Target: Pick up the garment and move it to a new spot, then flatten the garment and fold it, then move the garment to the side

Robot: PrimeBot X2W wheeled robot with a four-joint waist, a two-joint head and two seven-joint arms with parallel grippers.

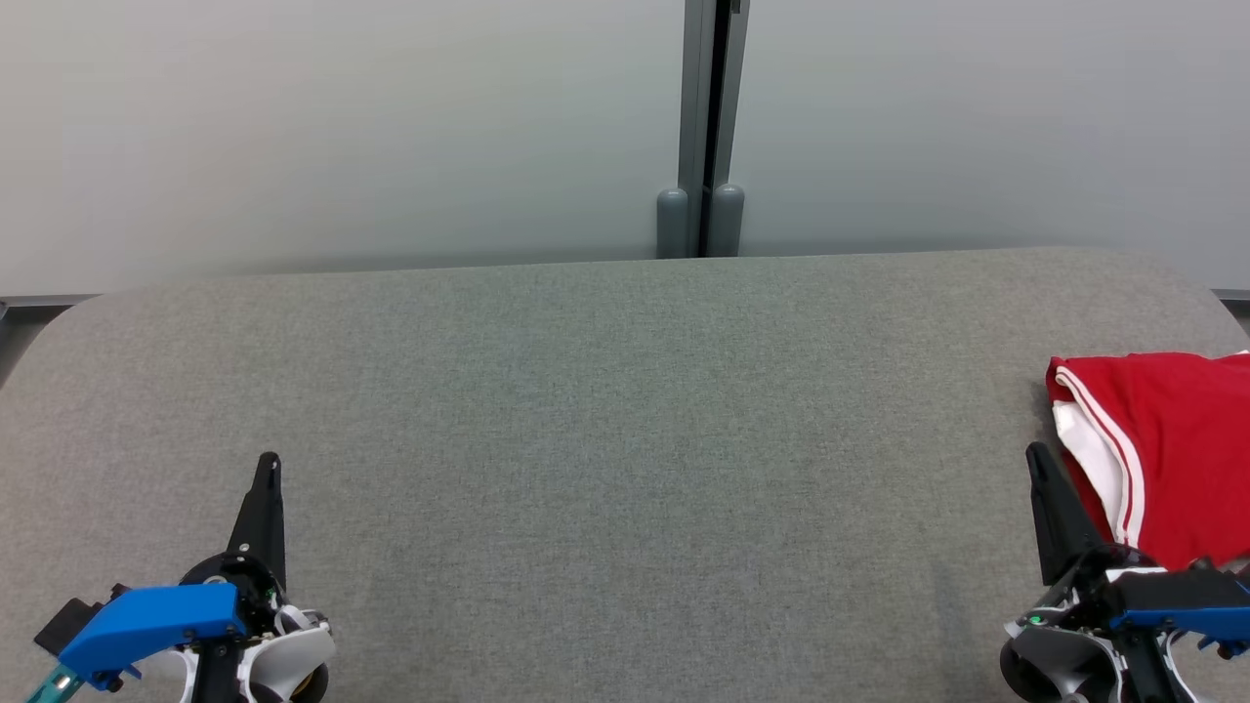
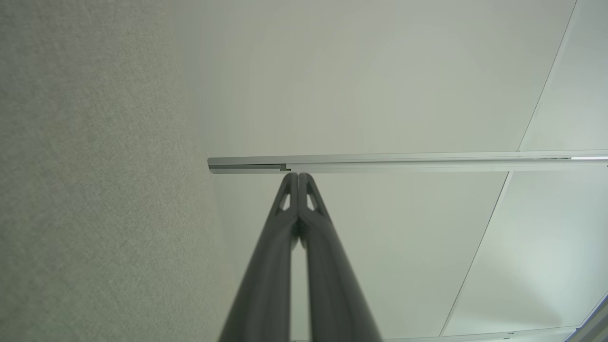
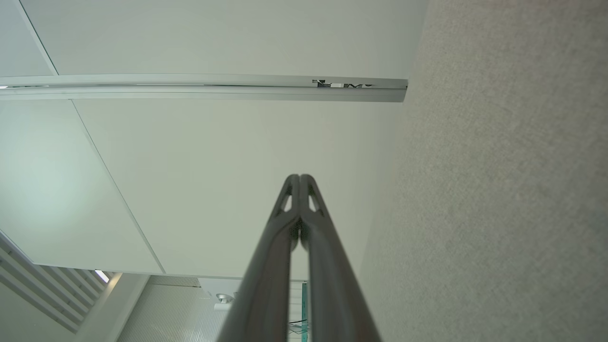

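The garment [image 1: 1177, 444] is red with white stripes and a white panel. It lies folded at the far right of the grey fabric table [image 1: 625, 439], running off the head view's right edge. My right gripper [image 1: 1035, 457] stands just left of it, shut and empty, its tip close to the garment's white edge. At the lower left my left gripper [image 1: 269, 461] is also shut and holds nothing. In the left wrist view the left gripper [image 2: 298, 175] has its fingertips pressed together against a pale wall. The right gripper [image 3: 299, 177] looks the same in the right wrist view.
A pale wall rises behind the table, with a grey vertical post [image 1: 701, 127] at its middle. The table's far edge is rounded at both corners. A metal rail [image 2: 403, 161] crosses the wall in the left wrist view, and a similar rail [image 3: 204, 88] in the right wrist view.
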